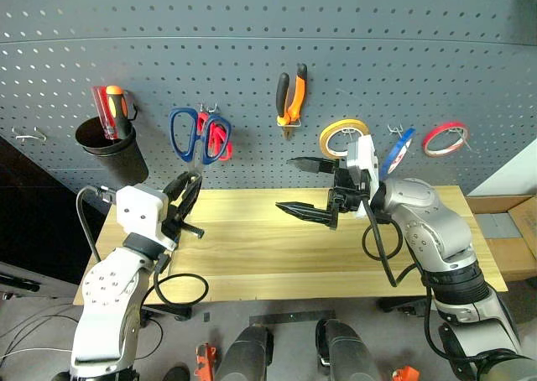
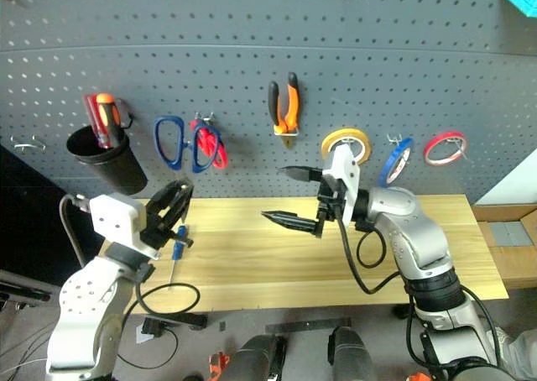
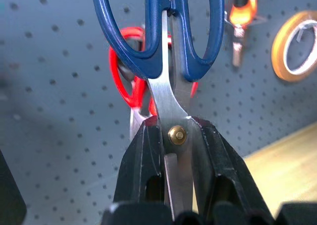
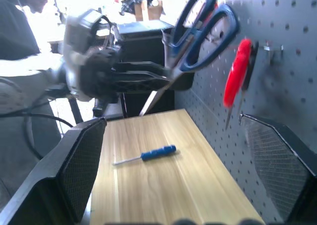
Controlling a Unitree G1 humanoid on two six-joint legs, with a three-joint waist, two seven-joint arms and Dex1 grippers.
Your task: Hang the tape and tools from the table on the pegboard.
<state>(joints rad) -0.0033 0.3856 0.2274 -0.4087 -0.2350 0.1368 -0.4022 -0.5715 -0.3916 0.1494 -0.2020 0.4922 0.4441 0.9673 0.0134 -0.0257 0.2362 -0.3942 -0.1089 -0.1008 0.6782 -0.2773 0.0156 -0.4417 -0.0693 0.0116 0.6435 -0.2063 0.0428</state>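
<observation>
pegboard: wide dark grey perforated pegboard [image 1: 252,28] behind the bench, my landmark for everything here
pliers: orange-and-black-handled pliers [image 1: 290,98] already hang on the pegboard, near its middle, so that one looks done
blue tape: thin blue tape ring [image 1: 397,152] is on a pegboard hook too, between a yellow tape ring [image 1: 342,137] and a red tape ring [image 1: 445,138]
scissors: blue-handled steel scissors [image 3: 168,71] are clamped at the pivot by the left gripper [image 3: 176,150], handles out in front of the pegboard near the red-handled scissors [image 1: 216,138]; no loop is on a hook yet
screwdriver: slim blue-handled screwdriver [image 4: 146,155] is lying on the light wooden table [image 1: 252,247] below the pegboard, untouched
right gripper: right gripper [image 1: 304,186] hangs over the table in front of the pegboard, jaws wide, holding nothing
left to do: I'd say two of four hung, scissors mid-hang, screwdriver last
</observation>
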